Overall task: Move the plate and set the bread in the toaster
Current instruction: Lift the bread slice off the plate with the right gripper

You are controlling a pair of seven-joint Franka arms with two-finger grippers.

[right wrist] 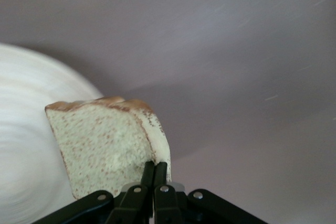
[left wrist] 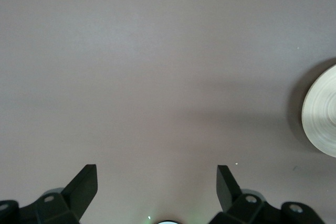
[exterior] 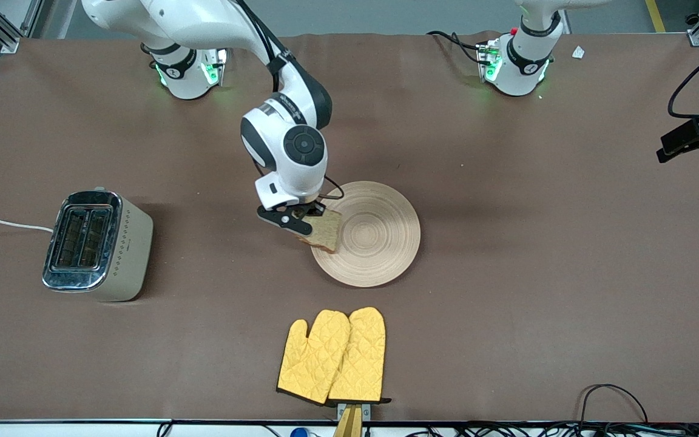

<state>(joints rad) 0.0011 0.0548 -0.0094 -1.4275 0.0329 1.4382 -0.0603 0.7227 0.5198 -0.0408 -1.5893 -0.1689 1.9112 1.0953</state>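
Your right hand (exterior: 308, 223) pinches the soft, light bread (exterior: 327, 231) by one crust edge at frame centre above the plate (exterior: 380, 243); squeeze gently. Left hand (left wrist: 157, 182) waits open.

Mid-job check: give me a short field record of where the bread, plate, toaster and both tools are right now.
bread: pinched at one edge in the right tool, hanging over the plate's rim
plate: mid-table, nothing lying on it
toaster: toward the right arm's end, slots empty
right tool: shut on the bread
left tool: open, holding nothing, over bare table beside the plate, waiting
oven mitts: nearer the front camera than the plate
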